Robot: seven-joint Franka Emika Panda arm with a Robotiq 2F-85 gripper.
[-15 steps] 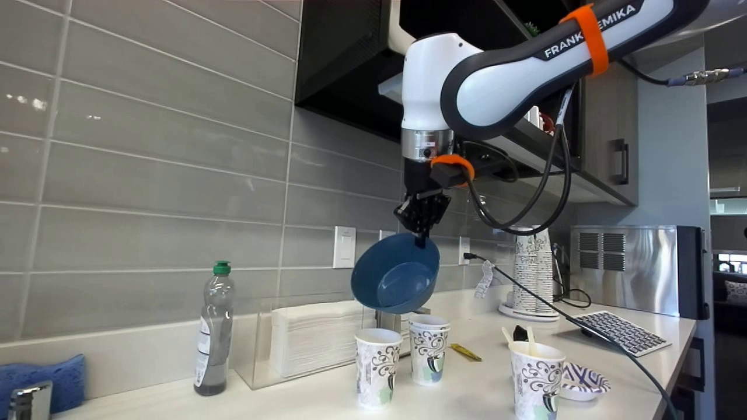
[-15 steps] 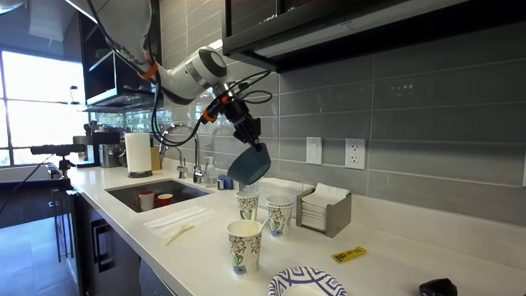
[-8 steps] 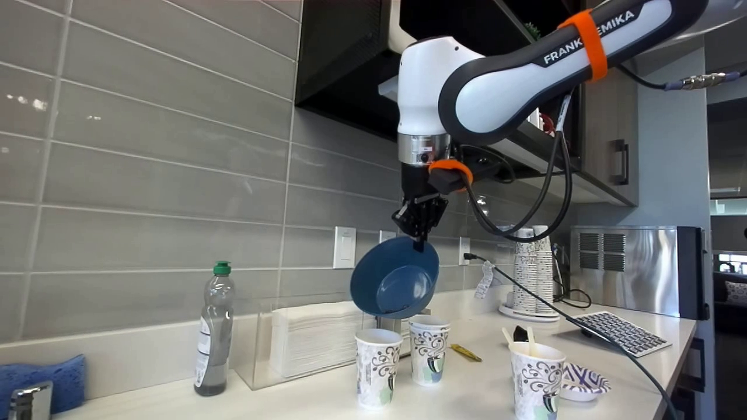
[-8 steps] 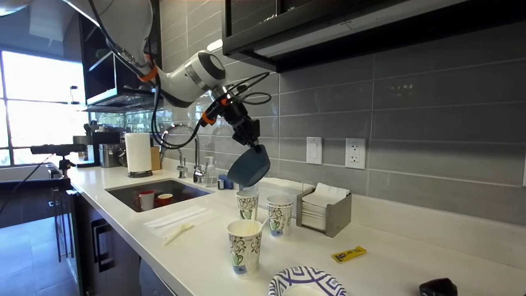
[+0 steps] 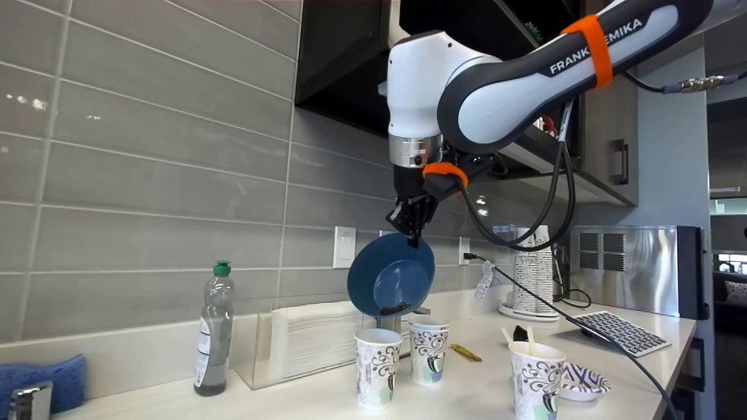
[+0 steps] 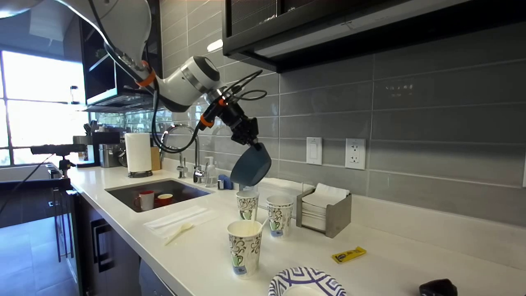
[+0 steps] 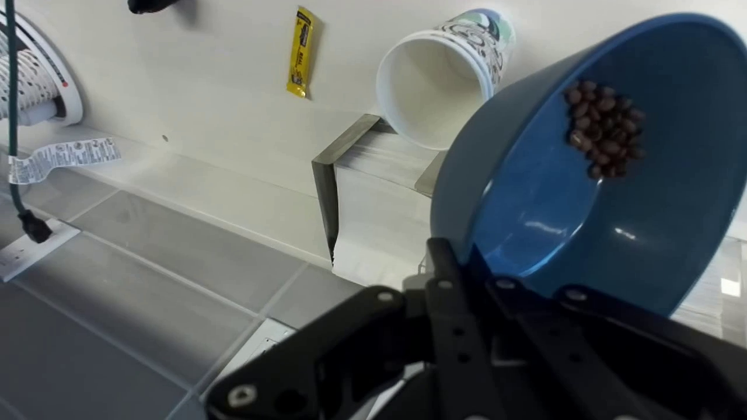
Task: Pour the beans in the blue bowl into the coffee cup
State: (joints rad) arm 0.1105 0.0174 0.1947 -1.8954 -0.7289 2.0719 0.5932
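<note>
My gripper [image 7: 459,254] is shut on the rim of the blue bowl [image 5: 393,274], one finger outside and one inside the wall. The bowl hangs tilted in the air, and its tilt shows in both exterior views [image 6: 250,166]. Dark brown beans [image 7: 606,129] lie in a cluster on its lower inner side, and they show in an exterior view [image 5: 395,308]. Below the bowl stand a patterned paper cup [image 5: 376,370] and a pair of nested paper cups [image 5: 429,353]. The nested cups' mouth [image 7: 435,93] is beside the bowl in the wrist view. Another paper cup [image 6: 245,250] holds stirrers.
A metal napkin holder [image 6: 339,211] stands behind the nested cups. A clear box of paper towels [image 5: 318,338] and a soap bottle [image 5: 214,338] are along the wall. A yellow packet [image 6: 348,254] and a patterned paper bowl [image 6: 302,275] lie on the counter. A dark cabinet [image 6: 296,37] hangs above.
The bowl has tilted further and shifted slightly, with the gripper still holding it. The beans, hidden a second ago in the exterior views, now show at the bowl's lower inside. The arm's wrist has tilted and moved slightly.
</note>
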